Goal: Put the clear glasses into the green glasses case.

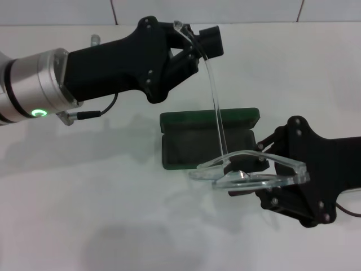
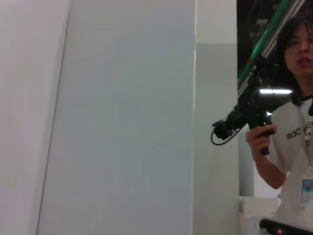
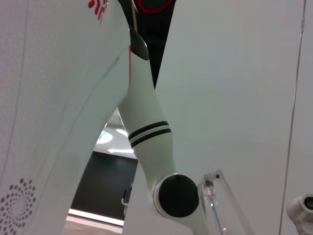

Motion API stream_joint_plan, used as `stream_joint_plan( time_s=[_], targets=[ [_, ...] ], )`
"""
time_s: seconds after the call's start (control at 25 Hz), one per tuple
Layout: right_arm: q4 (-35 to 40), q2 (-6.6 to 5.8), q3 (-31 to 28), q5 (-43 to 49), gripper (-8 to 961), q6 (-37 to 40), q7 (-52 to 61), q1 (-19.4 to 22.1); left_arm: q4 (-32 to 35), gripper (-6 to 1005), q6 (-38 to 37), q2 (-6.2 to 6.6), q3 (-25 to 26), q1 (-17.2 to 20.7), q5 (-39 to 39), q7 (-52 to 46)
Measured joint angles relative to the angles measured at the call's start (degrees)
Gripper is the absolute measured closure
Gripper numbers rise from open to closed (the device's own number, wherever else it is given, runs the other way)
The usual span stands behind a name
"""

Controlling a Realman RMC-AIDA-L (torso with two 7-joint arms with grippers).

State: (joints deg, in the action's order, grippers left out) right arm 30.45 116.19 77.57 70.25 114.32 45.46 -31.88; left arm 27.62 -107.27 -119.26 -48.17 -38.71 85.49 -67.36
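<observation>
Left tool (image 1: 194, 39) is clamped on the tip of one temple arm of the clear glasses (image 1: 248, 169), up high over the far edge of the case. Right tool (image 1: 265, 169) grips the lens front from the right side, closed on it, high above the tabletop.

So we have the glasses held between both tools, off the tabletop (image 1: 101, 226). One arm is swung open and runs steeply up from the lens to the left tool; the other arm looks folded along the lens, though we can't tell for sure through the clear plastic.

The green glasses case (image 1: 194, 144) sits open on the tabletop, lid back, lining exposed, nothing inside. The lens overlaps the case's near right corner in the head view but hangs above it, not in it.

Progress, as we judge it: pickup done, case open, insertion not done. Left to do: fold the raised arm down, line the glasses up with the case's long axis, lower them in, release.

Wrist views don't help here: the right wrist view shows only a piece of clear plastic (image 3: 215, 196), the left shows none of the workspace.
</observation>
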Motion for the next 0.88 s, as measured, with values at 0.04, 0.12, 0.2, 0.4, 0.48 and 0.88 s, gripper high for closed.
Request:
stream_joint_plan(
  time_s=[0.04, 0.12, 0.2, 0.4, 0.48, 0.88],
  targets=[
    [0.0, 0.0, 0.0, 0.0, 843, -0.2, 0.0, 0.0, 0.0, 930, -0.3, 0.0, -0.1, 0.0, 0.0, 0.0],
    [0.0, 0.0, 0.0, 0.0, 843, -0.5, 0.0, 0.0, 0.0, 930, -0.8, 0.0, -0.1, 0.1, 0.2, 0.1],
    [0.0, 0.0, 0.0, 0.0, 843, -0.8, 0.0, 0.1, 0.0, 930, -1.7, 0.0, -0.1, 0.1, 0.2, 0.2],
    [-0.2, 0.0, -0.1, -0.2, 843, -1.0, -0.5, 0.4, 0.1, 930, -3.8, 0.15, -0.1, 0.3, -0.1, 0.2],
    [-0.7, -0.01, -0.1, -0.6, 843, -1.0, -0.8, 0.4, 0.1, 930, -4.3, 0.16, -0.1, 0.3, -0.2, 0.2],
    [-2.5, -0.17, -0.1, -1.4, 843, -1.0, -1.5, 0.1, 0.2, 931, -7.1, 0.56, -2.3, 0.5, 0.3, 0.3]
  ],
)
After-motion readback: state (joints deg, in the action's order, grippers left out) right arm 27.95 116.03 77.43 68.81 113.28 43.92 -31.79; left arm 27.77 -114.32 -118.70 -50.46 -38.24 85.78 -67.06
